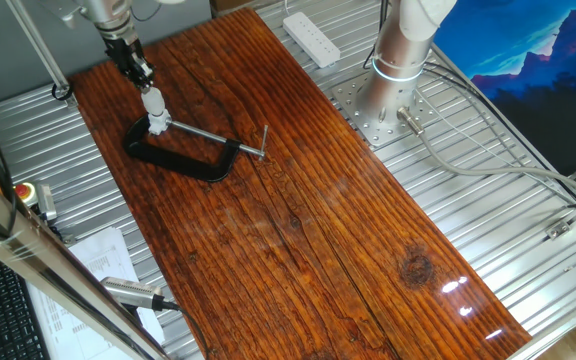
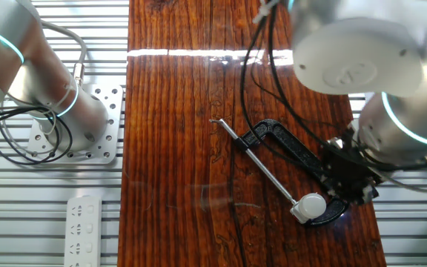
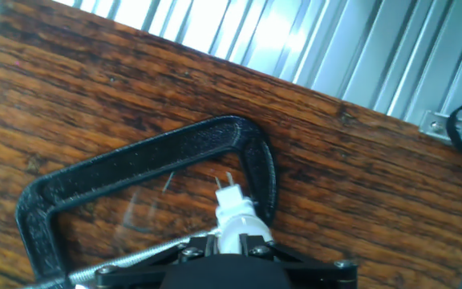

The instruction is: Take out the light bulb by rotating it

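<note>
My gripper [image 1: 146, 85] is shut just above the light bulb [image 1: 154, 102], a small frosted white bulb, at the far left of the wooden board. In the hand view the light bulb [image 3: 236, 218] sits just beyond my fingertips [image 3: 215, 241] with two thin metal pins showing on its socket. The bulb sits in a small white socket, which is held in the black C-clamp [image 1: 181, 158]. From the other side, the light bulb [image 2: 312, 205] shows over the clamp's end [image 2: 288, 144], with the gripper [image 2: 330, 194] beside it.
The clamp's steel screw rod [image 1: 218, 139] runs over a small part of the board [image 1: 298, 220]. A white power strip [image 1: 311, 38] and the arm's base [image 1: 400, 60] stand on the metal grating at the back. A red stop button [image 1: 25, 190] and papers [image 1: 108, 258] lie at the left.
</note>
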Robot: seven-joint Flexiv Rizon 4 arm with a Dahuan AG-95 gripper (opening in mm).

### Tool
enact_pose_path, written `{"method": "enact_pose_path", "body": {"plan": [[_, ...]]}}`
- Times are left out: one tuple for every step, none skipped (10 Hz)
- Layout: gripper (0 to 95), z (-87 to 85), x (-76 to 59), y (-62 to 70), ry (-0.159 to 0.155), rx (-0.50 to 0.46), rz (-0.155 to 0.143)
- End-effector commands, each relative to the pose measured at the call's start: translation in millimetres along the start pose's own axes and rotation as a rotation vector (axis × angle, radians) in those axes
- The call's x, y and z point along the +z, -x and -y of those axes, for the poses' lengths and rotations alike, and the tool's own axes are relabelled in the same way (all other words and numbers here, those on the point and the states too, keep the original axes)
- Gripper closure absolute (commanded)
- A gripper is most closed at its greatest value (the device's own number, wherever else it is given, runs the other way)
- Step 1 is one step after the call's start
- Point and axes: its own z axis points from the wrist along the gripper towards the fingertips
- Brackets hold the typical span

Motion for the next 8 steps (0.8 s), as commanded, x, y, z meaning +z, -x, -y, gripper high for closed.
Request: {"method": "enact_pose_path", "body": {"plan": [[76.0,-0.4,1.4,-2.1,0.042,-0.135,0.024],[76.0,0.6,8.8,-1.6,0.040,-0.139,0.028],[57.0,2.5,12.6,-2.0,0.055,-0.147,0.044],[57.0,4.5,13.3,-2.9,0.059,-0.154,0.046],[57.0,9.4,15.9,-5.0,0.067,-0.178,0.044],[57.0,12.6,21.3,-6.2,0.066,-0.188,0.043],[57.0,13.7,26.1,-6.5,0.064,-0.192,0.043],[57.0,13.4,31.7,-5.9,0.066,-0.195,0.045]]}}
